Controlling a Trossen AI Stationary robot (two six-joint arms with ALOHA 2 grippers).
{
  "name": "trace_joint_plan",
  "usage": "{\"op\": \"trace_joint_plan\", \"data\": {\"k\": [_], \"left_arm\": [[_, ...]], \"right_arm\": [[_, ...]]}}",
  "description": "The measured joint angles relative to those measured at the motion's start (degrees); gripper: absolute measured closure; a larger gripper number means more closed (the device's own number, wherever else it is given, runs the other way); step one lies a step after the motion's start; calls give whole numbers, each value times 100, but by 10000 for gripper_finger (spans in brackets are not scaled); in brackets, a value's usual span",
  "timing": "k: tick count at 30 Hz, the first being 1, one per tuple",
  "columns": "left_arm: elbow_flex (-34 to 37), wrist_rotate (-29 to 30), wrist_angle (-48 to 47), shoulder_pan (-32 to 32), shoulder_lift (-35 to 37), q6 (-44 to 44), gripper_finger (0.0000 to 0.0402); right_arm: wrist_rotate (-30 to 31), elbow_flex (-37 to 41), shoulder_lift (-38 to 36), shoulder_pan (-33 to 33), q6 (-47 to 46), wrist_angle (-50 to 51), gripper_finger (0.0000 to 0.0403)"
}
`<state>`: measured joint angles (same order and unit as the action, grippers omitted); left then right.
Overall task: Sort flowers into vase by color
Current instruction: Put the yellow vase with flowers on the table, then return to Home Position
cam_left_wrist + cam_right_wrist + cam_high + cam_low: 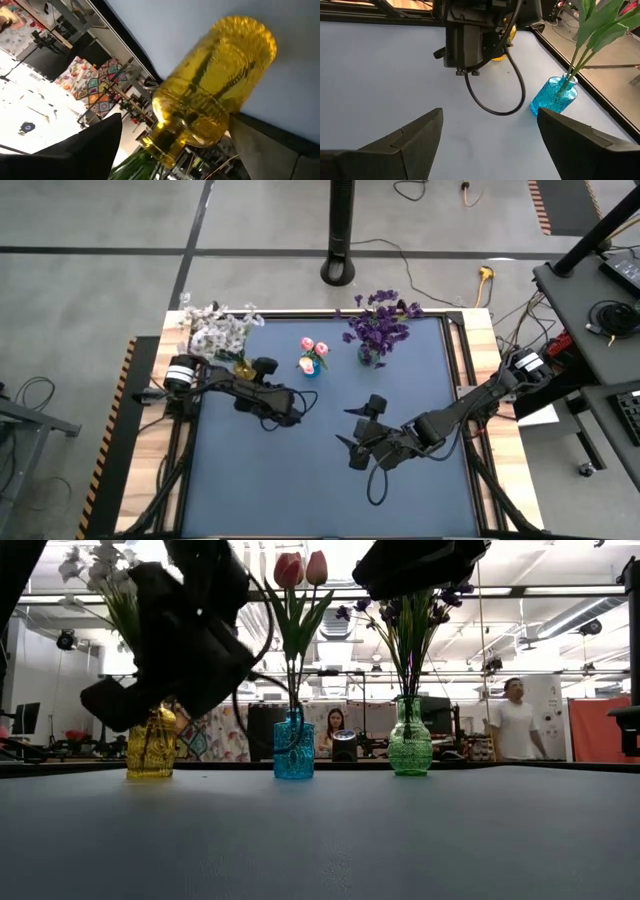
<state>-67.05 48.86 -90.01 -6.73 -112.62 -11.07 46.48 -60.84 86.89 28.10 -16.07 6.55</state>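
Observation:
Three glass vases stand in a row on their bases along the far part of the blue mat. The yellow vase (243,367) holds white-lavender sprigs (215,330), the blue vase (311,366) pink tulips (313,348), and the green vase (369,357) dark purple blooms (380,325). My left gripper (175,120) is open, with one finger (90,145) on either side of the yellow vase (210,90) and close to it. My right gripper (490,145) hangs open over the middle of the mat, with nothing between its fingers. It points toward the left arm and the blue vase (554,96).
The near half of the blue mat (300,490) lies bare. Wooden strips and a metal frame (465,380) border the mat. A black pole base (339,270) stands beyond the far edge. People (515,720) show in the room behind the table.

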Motion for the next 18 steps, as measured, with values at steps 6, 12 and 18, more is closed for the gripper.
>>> {"op": "trace_joint_plan", "data": {"k": [6,12,18], "left_arm": [[-494,-185,-1,-81,0,-17,58],[-1074,-1657,1,-333,17,-19,58],[-1474,-2493,2,-951,77,251,58]], "right_arm": [[0,0,0,0,-5,-2,87],[-4,0,0,0,-3,0,87],[-44,0,0,0,-3,2,87]]}}
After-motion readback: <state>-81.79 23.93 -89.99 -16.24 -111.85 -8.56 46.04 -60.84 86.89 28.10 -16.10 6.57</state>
